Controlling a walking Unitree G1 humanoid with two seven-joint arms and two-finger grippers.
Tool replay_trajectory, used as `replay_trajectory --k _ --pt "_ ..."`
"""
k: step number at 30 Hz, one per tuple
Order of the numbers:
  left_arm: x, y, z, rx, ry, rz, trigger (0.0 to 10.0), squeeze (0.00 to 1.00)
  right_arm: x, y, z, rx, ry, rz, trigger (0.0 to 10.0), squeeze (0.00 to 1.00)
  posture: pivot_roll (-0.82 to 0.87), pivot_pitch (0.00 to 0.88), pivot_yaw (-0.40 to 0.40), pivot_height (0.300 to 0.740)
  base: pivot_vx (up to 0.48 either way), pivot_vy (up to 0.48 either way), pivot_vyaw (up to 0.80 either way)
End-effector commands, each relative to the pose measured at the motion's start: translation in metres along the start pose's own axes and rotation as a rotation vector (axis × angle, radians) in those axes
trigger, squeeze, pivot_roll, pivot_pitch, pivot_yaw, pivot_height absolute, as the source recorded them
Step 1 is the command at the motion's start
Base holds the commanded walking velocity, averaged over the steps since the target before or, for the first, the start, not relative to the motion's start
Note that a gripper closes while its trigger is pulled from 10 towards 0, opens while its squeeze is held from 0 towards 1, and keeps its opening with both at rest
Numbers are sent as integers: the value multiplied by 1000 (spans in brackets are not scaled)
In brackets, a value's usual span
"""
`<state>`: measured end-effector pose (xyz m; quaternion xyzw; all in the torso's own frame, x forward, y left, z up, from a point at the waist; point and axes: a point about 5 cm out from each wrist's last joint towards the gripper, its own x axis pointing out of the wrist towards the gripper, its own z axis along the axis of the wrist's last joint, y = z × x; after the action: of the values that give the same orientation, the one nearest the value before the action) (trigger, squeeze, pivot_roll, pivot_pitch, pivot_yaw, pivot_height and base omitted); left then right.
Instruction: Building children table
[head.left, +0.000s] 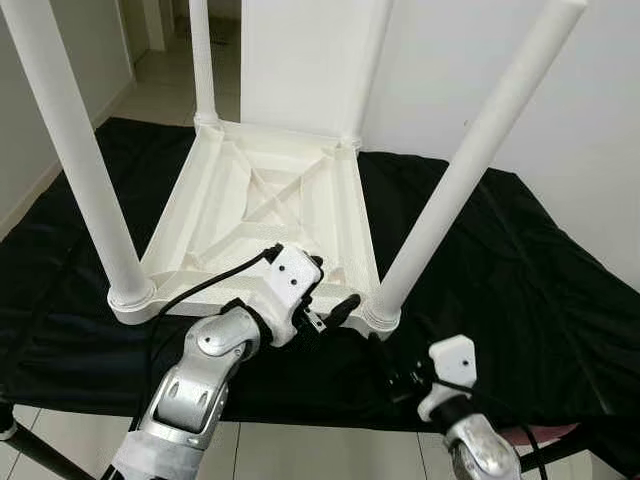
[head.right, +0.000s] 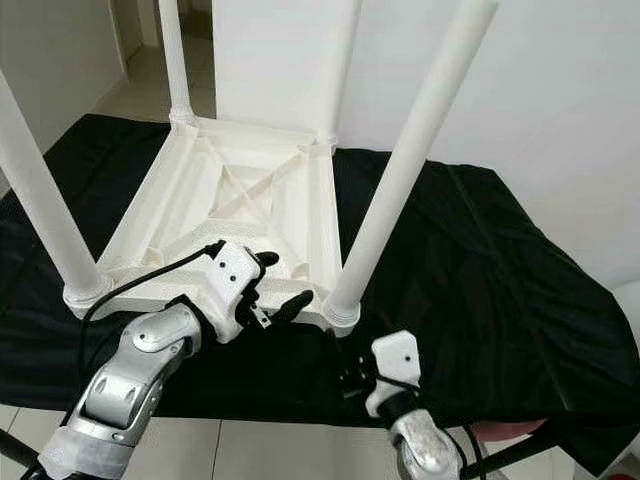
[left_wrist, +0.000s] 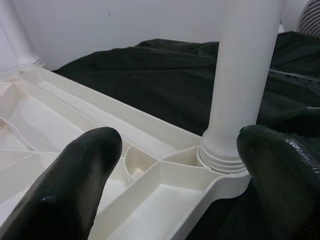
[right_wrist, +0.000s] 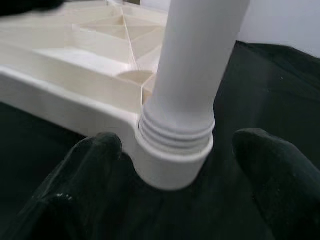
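A white plastic children's table (head.left: 262, 196) lies upside down on a black cloth, with all its legs pointing up. The front right leg (head.left: 468, 168) stands in its threaded corner socket (right_wrist: 172, 159). My left gripper (head.left: 335, 284) is open over the front rim, just left of that socket. One of its fingers (left_wrist: 67, 192) is above the ribbed underside, the other beside the leg (left_wrist: 241, 75). My right gripper (head.left: 393, 378) is open, lower and in front of the same corner. Its fingers (right_wrist: 87, 182) stand on either side of the socket, apart from it.
The black cloth (head.left: 520, 280) covers a low surface whose front edge runs just below my arms. A white wall rises behind, with a tiled floor and a doorway (head.left: 165, 60) at the back left. A black stand leg (head.left: 30, 450) crosses the lower left corner.
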<state>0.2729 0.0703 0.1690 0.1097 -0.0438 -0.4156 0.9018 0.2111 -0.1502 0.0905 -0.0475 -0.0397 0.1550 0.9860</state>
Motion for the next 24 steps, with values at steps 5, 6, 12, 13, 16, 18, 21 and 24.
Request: replay_trajectory --k 5,6,12,13,16,18,21,24 --pt "3 -5 -1 26 4 -110 10000 0 -3 -6 1 -4 3 -12 10000 0 -10 0 -95 740 0 0 0" --pt "3 -5 -3 26 12 -119 10000 0 -2 -6 2 0 2 -19 10000 0 -14 0 -93 740 0 0 0" --pt "-2 -16 -8 39 20 -211 10000 0 -3 -5 4 1 4 -23 10000 0 -17 0 -92 740 0 0 0" --pt "-2 -19 -10 37 25 -224 10000 0 -3 -6 4 1 4 -28 10000 0 -20 0 -90 740 0 0 0" --pt "-2 -19 -12 24 36 -224 10000 0 -3 -8 4 -2 5 -33 10000 0 -22 0 -88 740 0 0 0" --pt "-2 -18 -15 13 53 -219 10000 122 -3 -10 4 -6 5 -39 10000 0 -22 0 -89 740 0 0 0" --pt "-1 -11 -22 58 101 -190 10000 1000 -3 -10 4 -12 5 -33 10000 0 -20 0 -92 740 0 0 0" --pt "-1 -4 -31 110 165 -166 10000 1000 -2 -10 3 -17 6 -27 10000 0 -20 0 -92 740 0 0 0"
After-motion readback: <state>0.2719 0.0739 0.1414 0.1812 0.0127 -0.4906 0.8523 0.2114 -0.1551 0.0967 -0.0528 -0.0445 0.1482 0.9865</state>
